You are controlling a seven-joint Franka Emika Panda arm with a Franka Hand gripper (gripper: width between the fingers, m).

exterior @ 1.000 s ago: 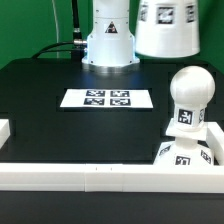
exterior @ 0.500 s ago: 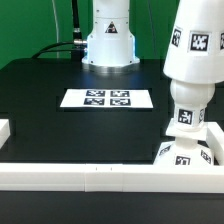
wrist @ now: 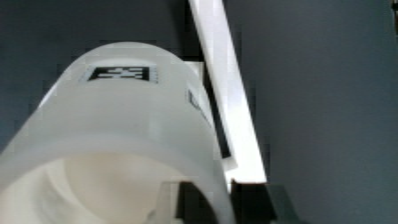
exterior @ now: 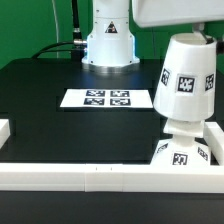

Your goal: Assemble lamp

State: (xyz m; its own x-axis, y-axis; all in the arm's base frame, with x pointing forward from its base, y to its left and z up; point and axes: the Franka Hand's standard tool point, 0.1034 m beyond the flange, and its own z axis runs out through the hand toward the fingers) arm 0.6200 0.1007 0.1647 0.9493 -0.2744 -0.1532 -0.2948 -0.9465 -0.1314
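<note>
Shade [exterior: 187,82] now lower, tilted, covering the bulb on the base [exterior: 186,154]; gripper [wrist: 221,203] grip unclear.

You saw the white tapered shade [exterior: 187,80], tagged on its side, tilted slightly and set over the bulb, which it hid. Beneath it stood the white base block [exterior: 183,152], also tagged, on the black worktop at the exterior view's right, against the white rail.

The pincer [wrist: 222,200] points downward, its fingers barely visible, their grip unclear.
</note>
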